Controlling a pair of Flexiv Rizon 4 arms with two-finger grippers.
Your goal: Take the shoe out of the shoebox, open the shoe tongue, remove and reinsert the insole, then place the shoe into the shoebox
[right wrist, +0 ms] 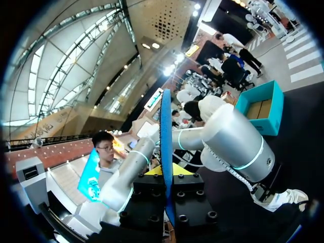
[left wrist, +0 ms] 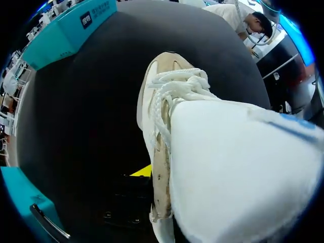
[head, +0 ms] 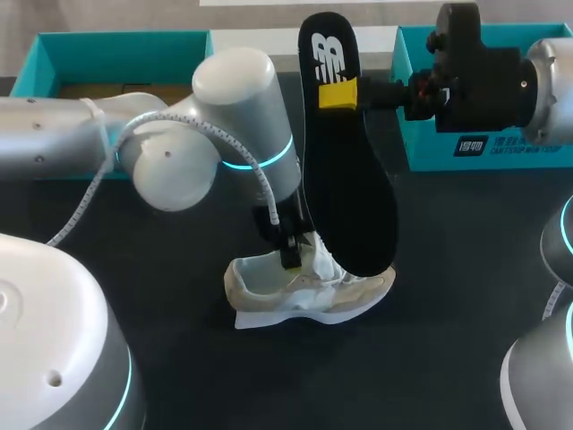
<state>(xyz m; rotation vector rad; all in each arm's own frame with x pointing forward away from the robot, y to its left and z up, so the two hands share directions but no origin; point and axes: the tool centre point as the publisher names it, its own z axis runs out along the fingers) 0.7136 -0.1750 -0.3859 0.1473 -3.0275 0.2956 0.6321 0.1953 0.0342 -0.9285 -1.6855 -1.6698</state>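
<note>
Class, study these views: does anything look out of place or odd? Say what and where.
The insole is outside the shoe, held upright in the air by the right pincer, its lower end over the shoe on the table. Nothing looks spilled or damaged.

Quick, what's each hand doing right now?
Left hand: closed on the shoe.
Right hand: closed, holding the insole.

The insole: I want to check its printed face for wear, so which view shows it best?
The head view: the whole black insole shows face-on, held up by the right pincer above the shoe. The right wrist view shows only its thin edge, clamped in that pincer. The left wrist view misses it.
</note>
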